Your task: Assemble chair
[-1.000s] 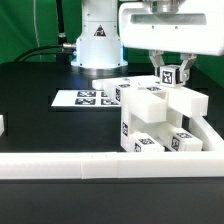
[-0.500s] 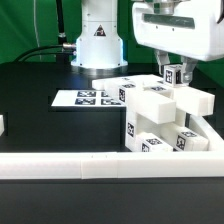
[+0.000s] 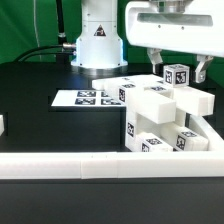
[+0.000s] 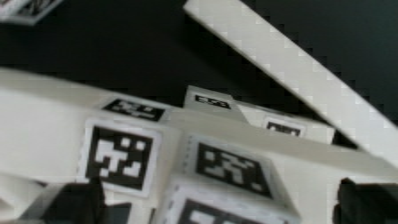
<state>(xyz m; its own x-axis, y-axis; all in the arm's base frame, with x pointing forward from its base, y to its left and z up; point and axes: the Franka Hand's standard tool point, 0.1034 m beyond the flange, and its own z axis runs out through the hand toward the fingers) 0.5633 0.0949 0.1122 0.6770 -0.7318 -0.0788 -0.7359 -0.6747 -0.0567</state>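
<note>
Starting at the exterior view's left, a small white piece (image 3: pixel 2 125) sits at the frame's edge on the black counter (image 3: pixel 40 125), too cut off to identify. Next lies the marker board (image 3: pixel 88 97), flat with its tags facing up, and the arm's white base (image 3: pixel 97 45) stands behind it. The long low border rail (image 3: pixel 90 167) runs across the front. Towards the exterior view's right stands the chair (image 3: pixel 160 118), a partly joined cluster of white blocky parts with tags on several faces. It rests on the counter inside the rail's corner, close by the marker board; whether the two touch cannot be told. Above it hangs the hand (image 3: pixel 180 72), jaws wide, with one dark finger (image 3: pixel 156 68) on each side of the tagged top of a post (image 3: pixel 178 75) that rises from the cluster. A gap shows on both sides, so nothing is gripped. Only this view takes in the board, the base and the whole cluster. The wrist view instead looks closely down on the chair's (image 4: pixel 125 150) tagged faces, somewhat blurred, with the fingertips (image 4: pixel 80 200) as dark shapes set far apart and a long white bar, seemingly the rail (image 4: pixel 294 70), slanting across the black counter
</note>
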